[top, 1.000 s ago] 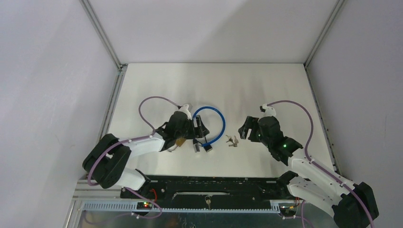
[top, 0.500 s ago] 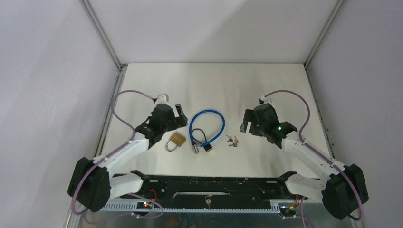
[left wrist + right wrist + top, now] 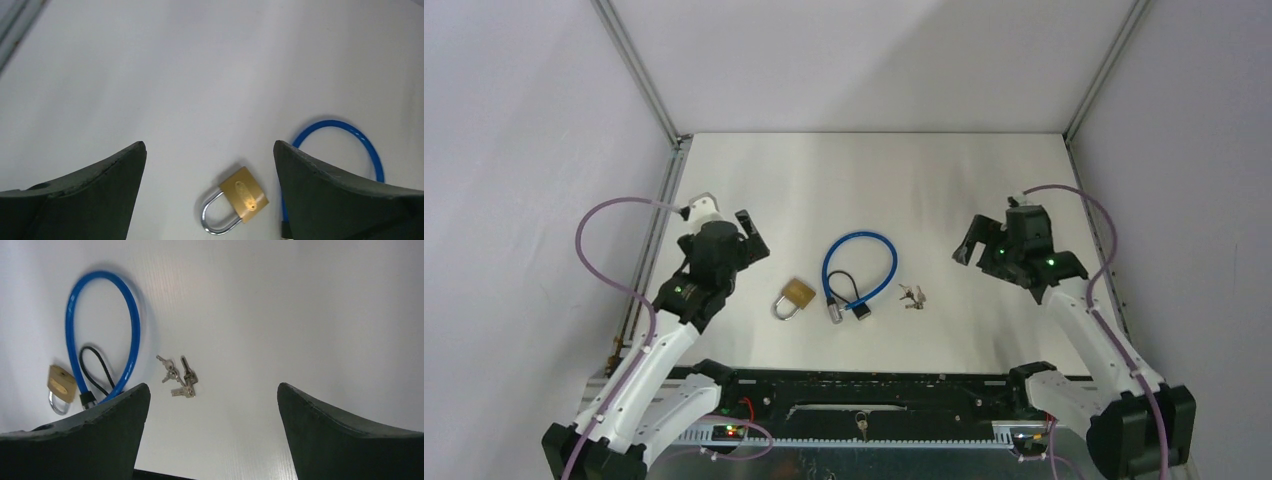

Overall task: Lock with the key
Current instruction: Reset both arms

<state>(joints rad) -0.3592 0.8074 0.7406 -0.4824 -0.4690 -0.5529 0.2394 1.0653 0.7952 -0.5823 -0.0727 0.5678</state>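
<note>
Keys (image 3: 911, 296) lie btwn cable lock (image 3: 861, 236) & spread right gripper (image 3: 972, 240); padlock (image 3: 794, 298) near spread left gripper (image 3: 752, 232).

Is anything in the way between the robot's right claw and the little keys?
No, nothing visible is in the way. The right gripper is open, and only bare table lies between it and the keys. The blue cable lock sits on the keys' other side, towards the padlock.

Top camera: high at near edge, looking down over whole table (image 3: 874, 170). Wrist cameras: raised, tilted down, mid-range; both share padlock (image 3: 243, 194), blue cable (image 3: 101, 274).
</note>
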